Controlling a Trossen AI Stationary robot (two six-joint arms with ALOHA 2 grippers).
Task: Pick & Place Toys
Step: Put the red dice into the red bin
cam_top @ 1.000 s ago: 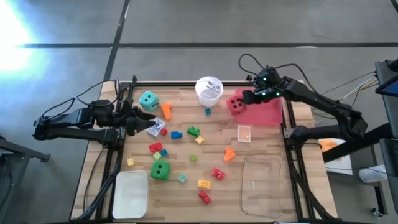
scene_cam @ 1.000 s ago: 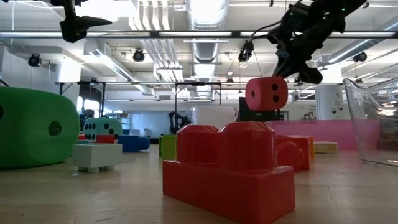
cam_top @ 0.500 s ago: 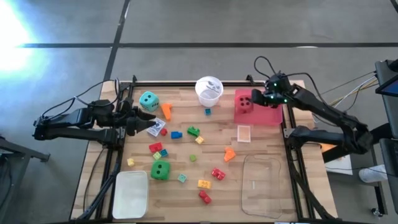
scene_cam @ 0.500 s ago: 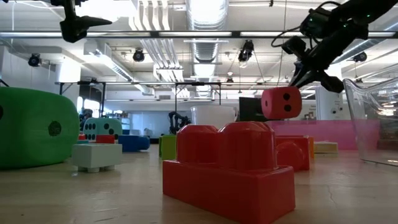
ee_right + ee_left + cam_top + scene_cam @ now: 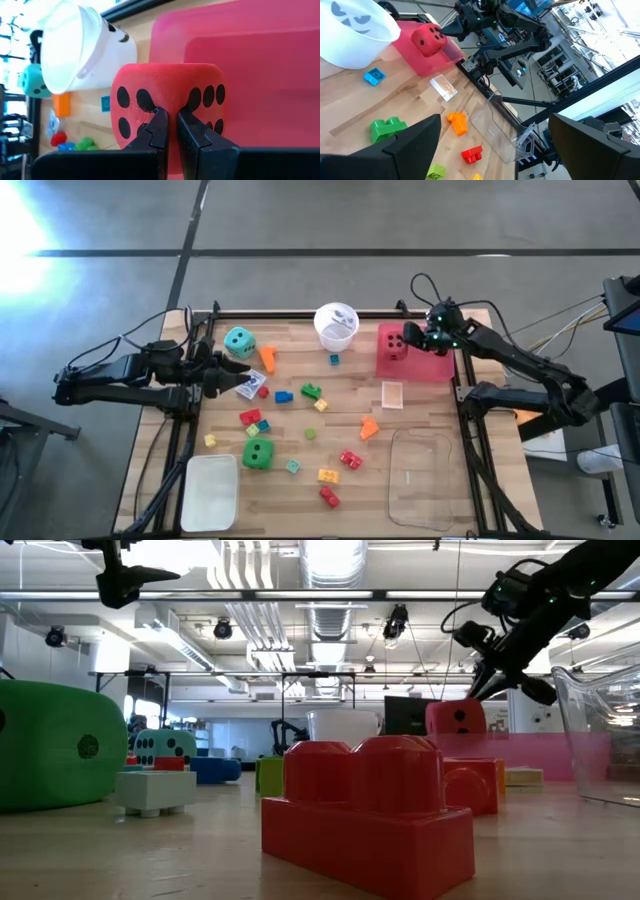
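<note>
Fingers of your right gripper (image 5: 412, 338) pinched the red die (image 5: 392, 346), which was held just above the pink tray (image 5: 435, 361) at upper right of the high view. Your left gripper (image 5: 232, 379) waited at left, fingers spread.

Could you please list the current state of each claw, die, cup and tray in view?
Right claw: shut on soft red dotted die, over flat pink tray.
Left claw: open, empty.
White cup: upright.
Clear plastic tray: empty.
White rectangular tray: empty.
Green dotted die: on table.
</note>
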